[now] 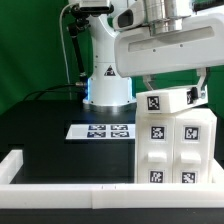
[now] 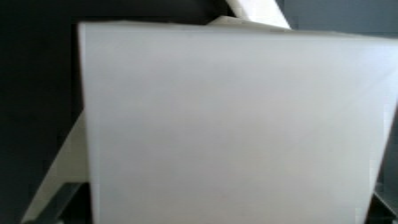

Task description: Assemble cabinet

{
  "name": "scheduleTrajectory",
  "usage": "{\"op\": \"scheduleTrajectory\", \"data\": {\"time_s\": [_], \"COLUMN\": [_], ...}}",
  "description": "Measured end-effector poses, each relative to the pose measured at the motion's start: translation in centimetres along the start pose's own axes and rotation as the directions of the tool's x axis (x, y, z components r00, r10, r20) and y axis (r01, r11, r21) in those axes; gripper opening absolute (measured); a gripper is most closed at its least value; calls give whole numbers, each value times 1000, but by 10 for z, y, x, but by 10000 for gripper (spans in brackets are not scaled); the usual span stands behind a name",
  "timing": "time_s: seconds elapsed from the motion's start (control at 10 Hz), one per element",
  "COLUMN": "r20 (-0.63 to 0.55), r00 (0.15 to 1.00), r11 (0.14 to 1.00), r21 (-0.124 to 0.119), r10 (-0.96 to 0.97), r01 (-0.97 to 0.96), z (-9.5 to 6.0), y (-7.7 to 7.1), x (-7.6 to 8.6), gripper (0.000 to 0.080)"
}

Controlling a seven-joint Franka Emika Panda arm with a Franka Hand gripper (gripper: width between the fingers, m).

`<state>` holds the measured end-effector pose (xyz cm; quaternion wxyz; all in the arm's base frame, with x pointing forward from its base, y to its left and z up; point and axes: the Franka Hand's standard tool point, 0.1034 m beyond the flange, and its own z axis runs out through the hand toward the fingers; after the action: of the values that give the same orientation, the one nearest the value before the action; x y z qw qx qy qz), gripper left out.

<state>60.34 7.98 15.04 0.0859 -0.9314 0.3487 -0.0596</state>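
**Cabinet at ext. view's right, top panel between the fingers**

The cabinet (image 1: 178, 150) stands on the black table (image 1: 40, 130) at the ext. view's right, near the front, upright, w/ four tags showing on its near face. A top panel (image 1: 165, 100) w/ two tags sits on it, tilted a bit, touching the body below.

Ext. view gives the whole layout: cabinet, arm, table. The wrist view shows almost only the top panel (image 2: 222, 130), a blank pale face filling most of the frame, w/ dark table at the edges. No tags readable there, and I can't tell the fingers from that view.

Edges and room: the white border rail (image 1: 60, 187) runs along the table's front and up the ext. view's left side. The cabinet's base is just behind the front rail. The marker board (image 1: 105, 130) lies flat mid-table, just beside the cabinet on the ext. view's left, apart from it. Open black table spreads left of the marker board. The arm's base (image 1: 105, 85) stands behind the board.

The gripper (image 1: 172, 92) is right above the cabinet. Its fingers (image 1: 200, 93) are spread wide, one on each of two opposite sides of the top panel, clamped on it as far as the ext. view shows.
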Motion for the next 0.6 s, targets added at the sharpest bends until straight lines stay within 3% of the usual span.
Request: {"op": "scheduleTrajectory", "data": {"time_s": [0.3, 0.6], "r20": [5, 36], "r00": [979, 904], "r11": [979, 904], "r21": [20, 33], "r10": [204, 426], "r01": [-204, -427], "z": [0, 0], "y": [-2, -4], "x": [0, -2], "gripper": [563, 563]}}
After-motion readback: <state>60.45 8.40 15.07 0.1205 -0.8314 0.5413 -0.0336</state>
